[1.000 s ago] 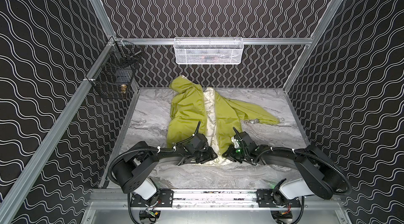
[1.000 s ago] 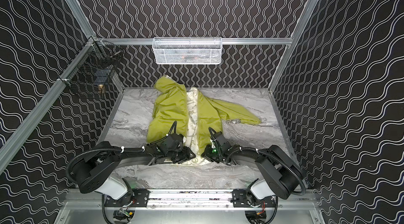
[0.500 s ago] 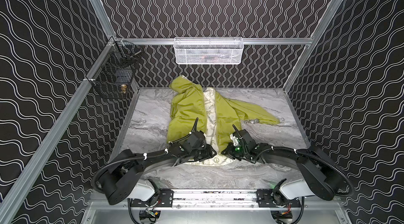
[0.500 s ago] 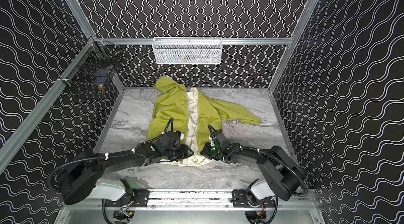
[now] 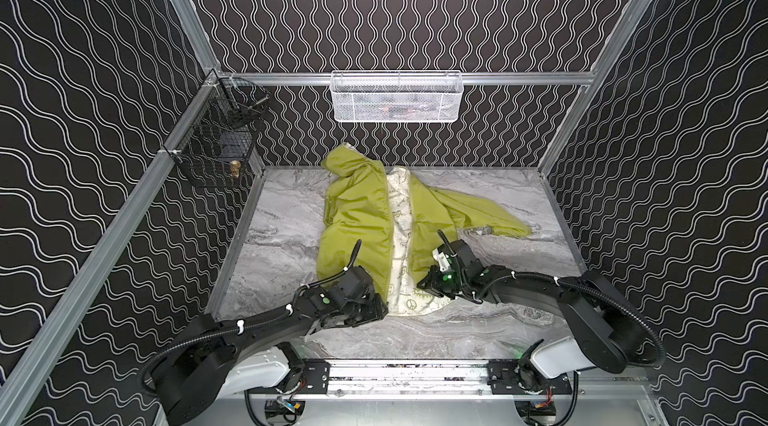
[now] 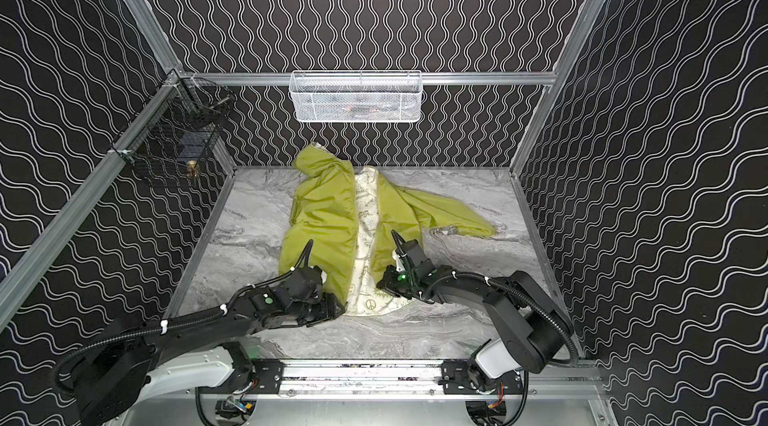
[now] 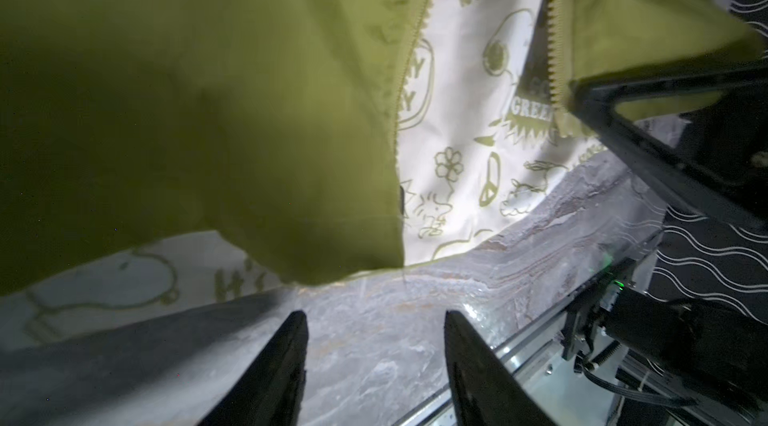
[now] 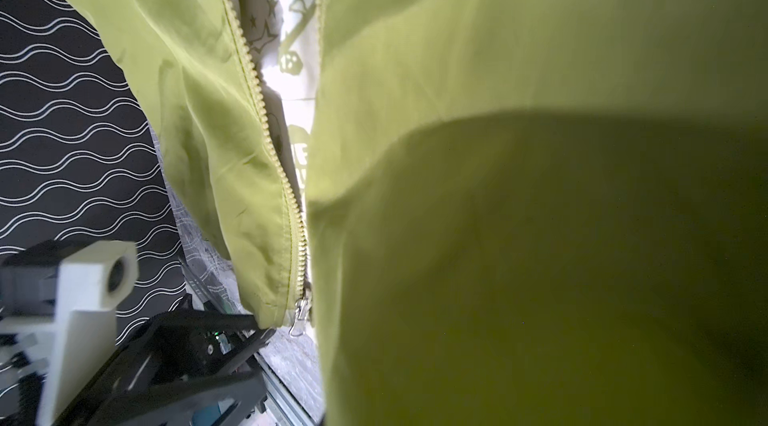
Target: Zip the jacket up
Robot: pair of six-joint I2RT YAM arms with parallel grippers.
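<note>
With the jacket (image 5: pixel 357 216) lying open on the counter (image 5: pixel 282 245), hem towards the arms, the job now is mating the two zipper ends. The right hand (image 5: pixel 428 282) is clamped tight on the jacket's front edge just above the hem. The left hand (image 7: pixel 374 316) is half spread and empty beside the other hem corner. Its best target, I'd say, is the slider (image 8: pixel 300 311) at that panel's foot, pinched low. Loose cloth crowds the right wrist camera. A white mesh basket (image 5: pixel 395 97) and a black wire basket (image 5: pixel 216 145) hang beyond the hood, well clear.
</note>
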